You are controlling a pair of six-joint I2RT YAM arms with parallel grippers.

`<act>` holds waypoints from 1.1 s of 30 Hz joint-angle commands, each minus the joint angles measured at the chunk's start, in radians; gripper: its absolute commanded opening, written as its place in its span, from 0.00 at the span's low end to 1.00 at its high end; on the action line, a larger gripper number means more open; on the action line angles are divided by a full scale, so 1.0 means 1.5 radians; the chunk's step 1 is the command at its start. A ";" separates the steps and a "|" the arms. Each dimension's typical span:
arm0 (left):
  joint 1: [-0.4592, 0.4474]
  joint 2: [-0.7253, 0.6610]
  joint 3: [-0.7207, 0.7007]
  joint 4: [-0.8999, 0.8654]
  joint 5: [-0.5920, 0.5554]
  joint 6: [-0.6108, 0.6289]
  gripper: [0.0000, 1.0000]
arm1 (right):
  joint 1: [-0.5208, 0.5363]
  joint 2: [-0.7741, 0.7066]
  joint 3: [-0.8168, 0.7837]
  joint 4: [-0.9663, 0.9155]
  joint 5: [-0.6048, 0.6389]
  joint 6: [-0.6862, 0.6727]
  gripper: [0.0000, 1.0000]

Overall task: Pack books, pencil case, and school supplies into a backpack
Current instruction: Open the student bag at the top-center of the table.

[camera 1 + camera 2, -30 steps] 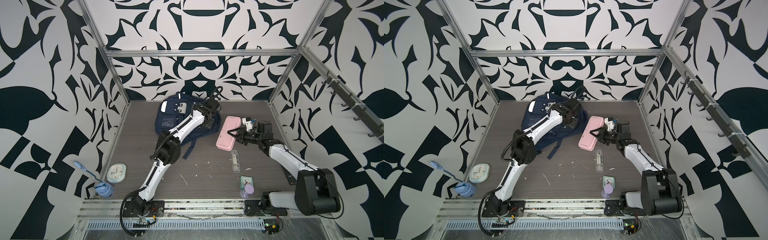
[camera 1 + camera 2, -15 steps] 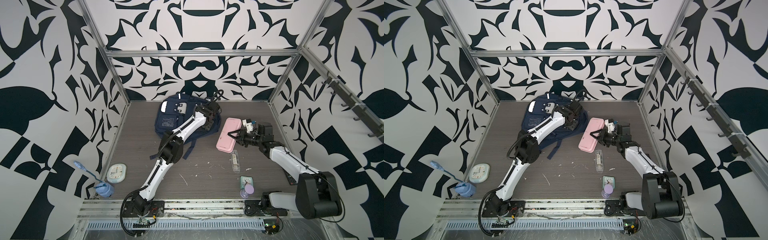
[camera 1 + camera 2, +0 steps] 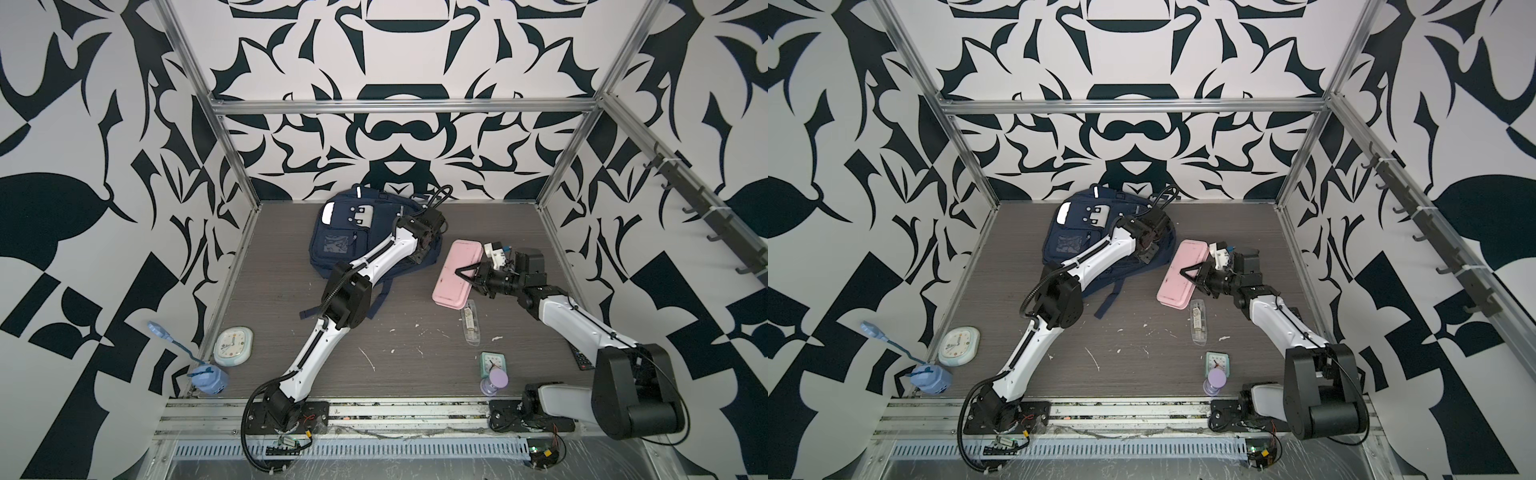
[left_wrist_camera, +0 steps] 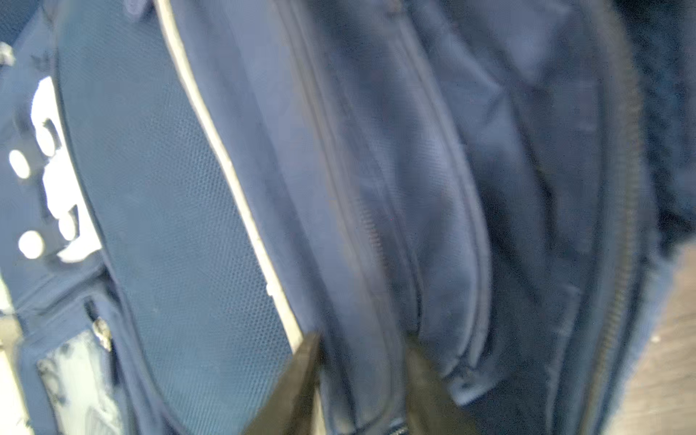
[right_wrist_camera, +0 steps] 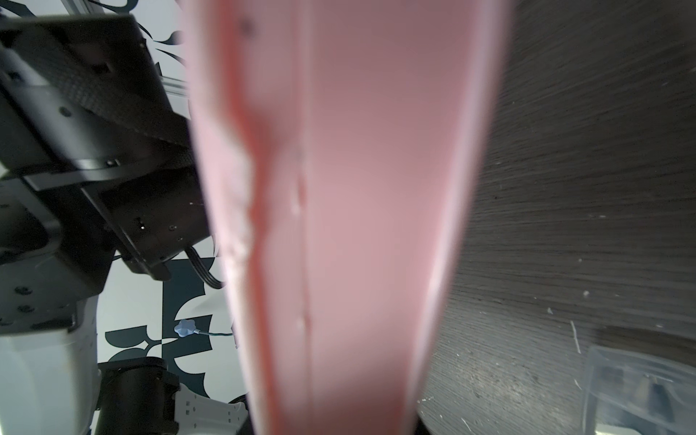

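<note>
Pencil case [image 3: 451, 284] sits at 3 o'clock of backpack [image 3: 353, 232], clamped in right gripper [image 3: 467, 276]. Left gripper [image 4: 361, 339] is open over backpack's opening edge. Step: loading case. Next: hold opening wide, slide case in.

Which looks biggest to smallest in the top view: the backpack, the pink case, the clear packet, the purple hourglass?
1. backpack
2. pink case
3. clear packet and purple hourglass: about alike. The packet is longer, the hourglass is wider and nearer the camera, so I won't rank them.
</note>
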State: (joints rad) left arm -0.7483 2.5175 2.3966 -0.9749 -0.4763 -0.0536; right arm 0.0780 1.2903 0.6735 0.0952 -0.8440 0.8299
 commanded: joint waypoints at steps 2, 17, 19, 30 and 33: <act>0.002 -0.017 -0.013 0.000 -0.044 0.012 0.10 | -0.001 -0.017 -0.001 0.047 -0.016 0.004 0.30; 0.019 -0.187 -0.033 0.000 -0.022 0.012 0.00 | 0.021 0.011 0.024 0.070 -0.010 0.012 0.30; 0.029 -0.207 -0.033 -0.004 -0.004 0.008 0.00 | 0.026 0.019 0.031 0.075 -0.009 0.016 0.29; 0.066 -0.349 -0.187 0.064 0.061 -0.023 0.00 | 0.076 0.088 0.104 0.107 0.007 0.035 0.29; 0.069 -0.400 -0.262 0.124 0.072 -0.026 0.00 | 0.090 0.115 0.131 0.123 0.015 0.047 0.29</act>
State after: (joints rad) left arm -0.6506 2.0151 2.0560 -0.8841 -0.3943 -0.0643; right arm 0.1955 1.4528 0.8043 0.1928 -0.8280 0.8791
